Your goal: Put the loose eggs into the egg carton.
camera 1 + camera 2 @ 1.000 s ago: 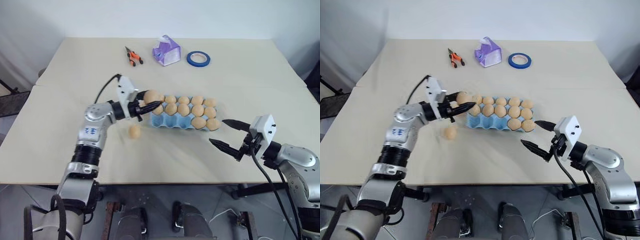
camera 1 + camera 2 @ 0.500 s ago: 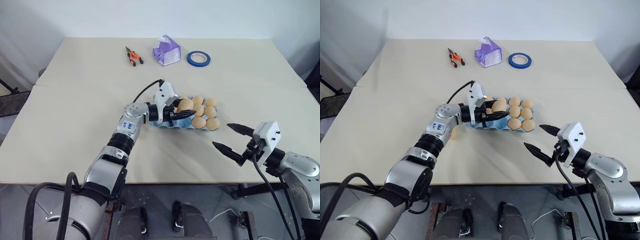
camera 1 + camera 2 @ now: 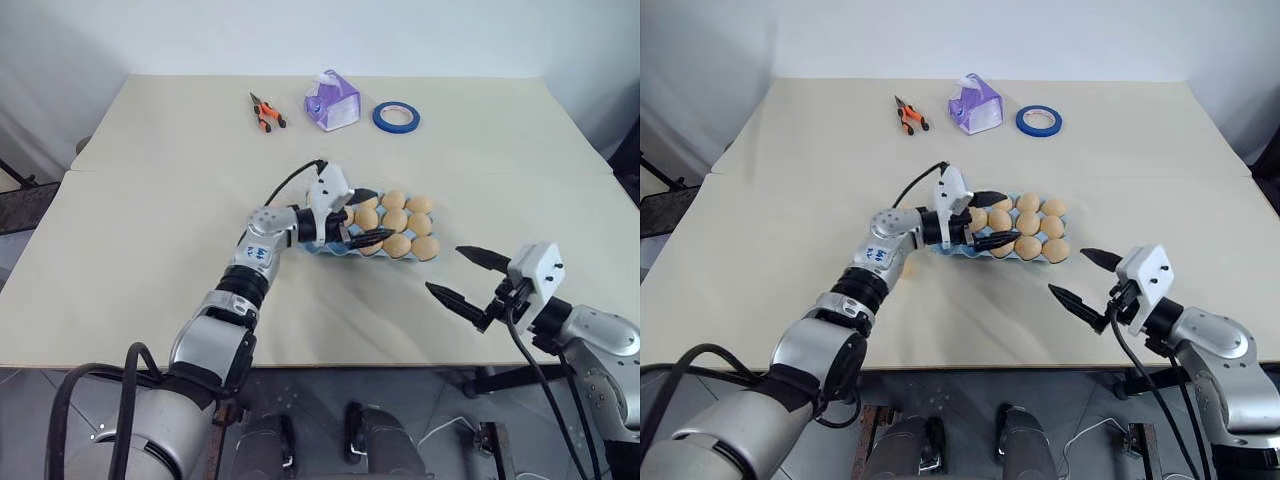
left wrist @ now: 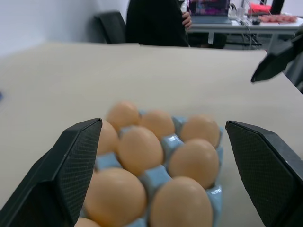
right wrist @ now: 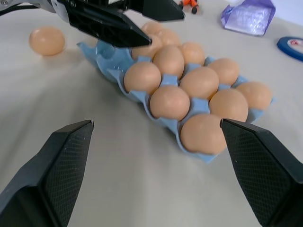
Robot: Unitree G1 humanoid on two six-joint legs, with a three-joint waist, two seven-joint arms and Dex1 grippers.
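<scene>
My left gripper (image 3: pixel 365 217) has its jaws spread wide and empty, hanging over the near-left part of the egg carton (image 3: pixel 330 243), one black finger toward the far row and one toward the near row, pointing along the tray's length toward my right. From its wrist camera I look straight down the rows of seated eggs (image 4: pixel 140 149), with both pads well clear of them.

What matters to me next are the two loose eggs (image 5: pixel 47 40). In the right wrist view one lies on the bare table (image 3: pixel 150 200) just off the carton's left end, on the side of the tray away from my right gripper. That puts it behind and below my left jaws, back toward my left forearm, not ahead of them. The carton's long axis runs left to right across me, and I judge the cups still free are at that same left end.

My right gripper (image 3: pixel 467 276) is wide open too, empty, parked near the table's front edge off the carton's right end, well apart from that egg. So I judge the left arm the nearer one.
</scene>
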